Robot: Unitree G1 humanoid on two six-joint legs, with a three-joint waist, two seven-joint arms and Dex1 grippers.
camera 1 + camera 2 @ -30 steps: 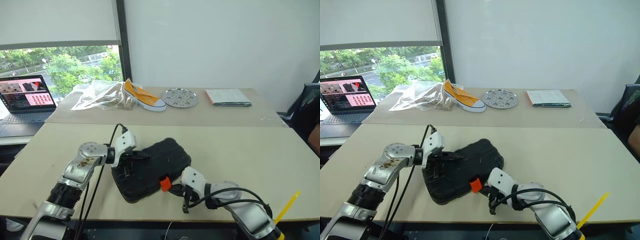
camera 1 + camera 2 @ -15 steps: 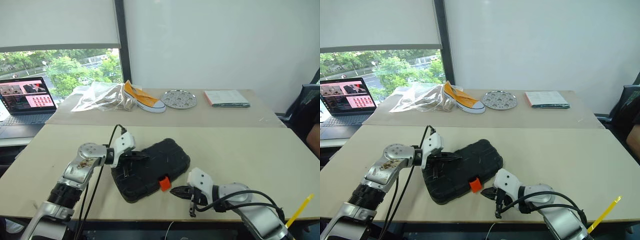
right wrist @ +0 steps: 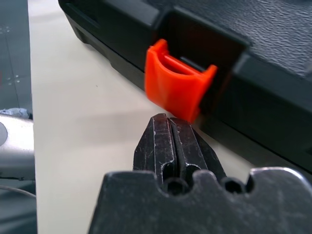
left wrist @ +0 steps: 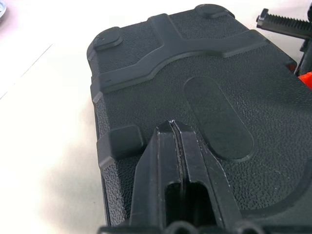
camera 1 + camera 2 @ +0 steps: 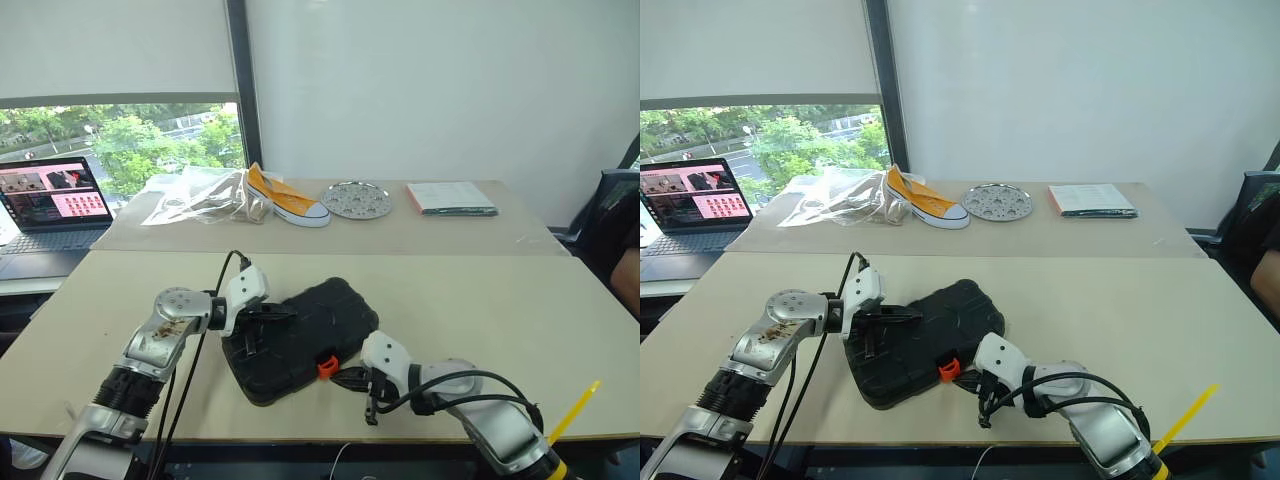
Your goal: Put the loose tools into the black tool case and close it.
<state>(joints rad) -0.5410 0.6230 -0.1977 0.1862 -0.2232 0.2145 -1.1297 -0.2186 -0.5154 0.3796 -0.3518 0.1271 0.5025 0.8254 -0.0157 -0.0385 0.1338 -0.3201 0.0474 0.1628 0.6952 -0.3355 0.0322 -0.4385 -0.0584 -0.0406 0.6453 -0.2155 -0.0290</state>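
1. the black textured plastic tool case (image 5: 300, 335) lies lid-down-shut near the front edge of the pale beige table (image 5: 480, 300), with no loose tools in sight on the tabletop - by the look of it they are already packed.
2. the left gripper (image 4: 176, 127) has its two black fingers clenched together, empty, tips pressed on the lid near the case's left end.
3. the right gripper (image 3: 168, 122) is clenched too, holding nothing, its tips right at the small orange plastic latch (image 3: 178, 83), which stands tilted out from its recess - not snapped home yet, i'd say.
4. risk one: the closed tips could skid off that slick orange tab and jab the table or the case wall instead of pressing it flat.
5. risk two: a sideways shove at the latch may slide the whole case toward the edge unless the left gripper pins it firmly.
6. risk three: if the lid sits proud over a tool inside, the latch will not catch - can't tell from here.
7. the room: a second table behind carries a crumpled clear plastic bag (image 5: 200, 192), a yellow canvas sneaker (image 5: 285, 195), a round patterned metal plate (image 5: 358, 198) and a flat booklet (image 5: 452, 196); an open laptop (image 5: 45, 205) sits by the window on the left.
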